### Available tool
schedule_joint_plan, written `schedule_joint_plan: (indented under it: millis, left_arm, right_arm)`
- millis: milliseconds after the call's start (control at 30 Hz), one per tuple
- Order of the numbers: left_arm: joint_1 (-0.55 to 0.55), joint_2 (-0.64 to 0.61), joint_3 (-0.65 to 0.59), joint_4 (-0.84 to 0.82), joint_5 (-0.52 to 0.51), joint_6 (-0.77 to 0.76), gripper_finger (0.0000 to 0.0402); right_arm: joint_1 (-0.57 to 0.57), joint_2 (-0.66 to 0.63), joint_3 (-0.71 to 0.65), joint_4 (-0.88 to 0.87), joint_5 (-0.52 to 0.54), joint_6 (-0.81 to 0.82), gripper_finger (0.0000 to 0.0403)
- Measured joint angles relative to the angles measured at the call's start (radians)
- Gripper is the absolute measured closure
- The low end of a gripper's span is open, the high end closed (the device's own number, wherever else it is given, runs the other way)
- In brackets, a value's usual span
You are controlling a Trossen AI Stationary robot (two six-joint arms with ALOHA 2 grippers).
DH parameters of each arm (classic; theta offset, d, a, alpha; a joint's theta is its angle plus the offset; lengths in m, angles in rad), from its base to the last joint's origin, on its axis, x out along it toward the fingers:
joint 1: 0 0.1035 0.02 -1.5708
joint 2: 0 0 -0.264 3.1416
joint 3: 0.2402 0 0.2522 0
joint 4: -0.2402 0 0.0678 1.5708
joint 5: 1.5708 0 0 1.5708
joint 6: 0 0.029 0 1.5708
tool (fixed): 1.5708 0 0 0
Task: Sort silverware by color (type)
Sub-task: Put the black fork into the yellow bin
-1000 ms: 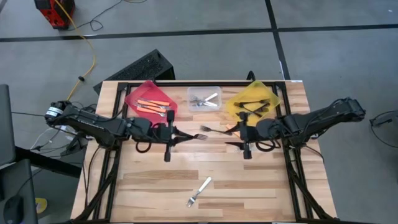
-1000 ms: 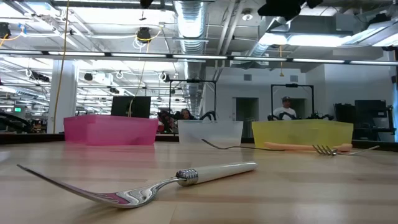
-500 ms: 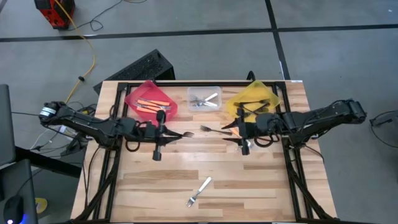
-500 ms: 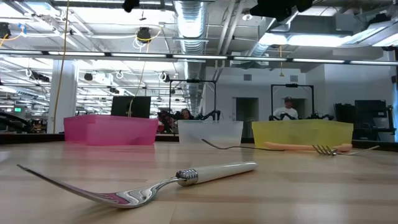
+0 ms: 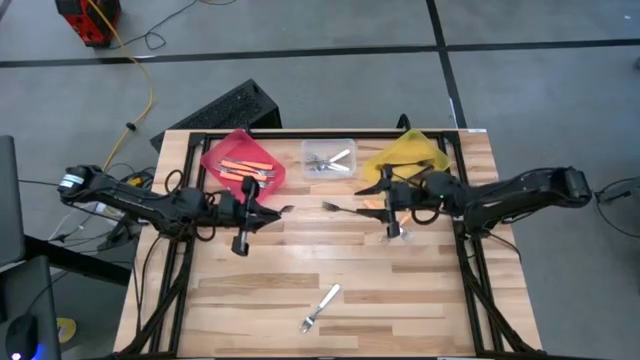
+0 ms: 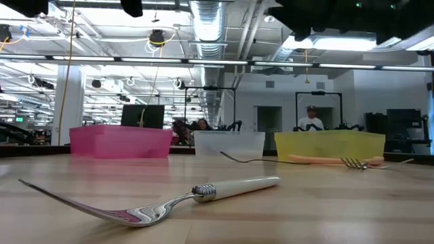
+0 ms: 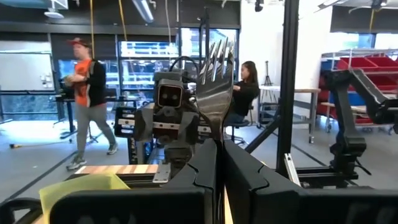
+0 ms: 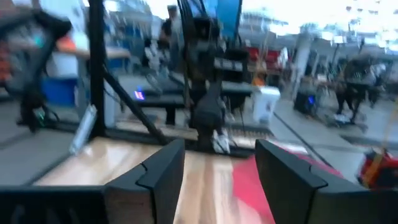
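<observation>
Closed jaws of the left gripper [image 7: 217, 155] pinched a silver fork [image 7: 214, 81], its tines pointing up, just beside the red bin [image 5: 240, 160]. The right gripper [image 8: 214, 168] hung with jaws apart and empty near the yellow bin [image 5: 405, 160]. One dark fork [image 5: 340, 208] lay between the arms, and a white-handled fork [image 5: 320, 307] lay on the table [image 5: 330, 260] near the front edge.

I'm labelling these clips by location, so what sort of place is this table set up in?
Probably a robotics lab or open workshop: exposed silver ceiling ducts overhead, another dark robot arm on a neighbouring bench, and people at workstations beyond the pale wooden slatted table.
</observation>
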Motion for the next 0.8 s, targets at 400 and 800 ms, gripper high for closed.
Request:
schedule_joint_plan:
  millis: [400,800]
  left_arm:
    - [0.078,0.141,0.0,0.168,0.107,-0.006,0.0401]
    - [0.088,0.265,0.0,0.313,0.152,-0.077,0.0401]
  right_arm:
    - [0.013,0.008,-0.087,0.144,0.0,0.094,0.0181]
    - [0.066,0.258,0.013,0.216,0.084,0.05,0.0166]
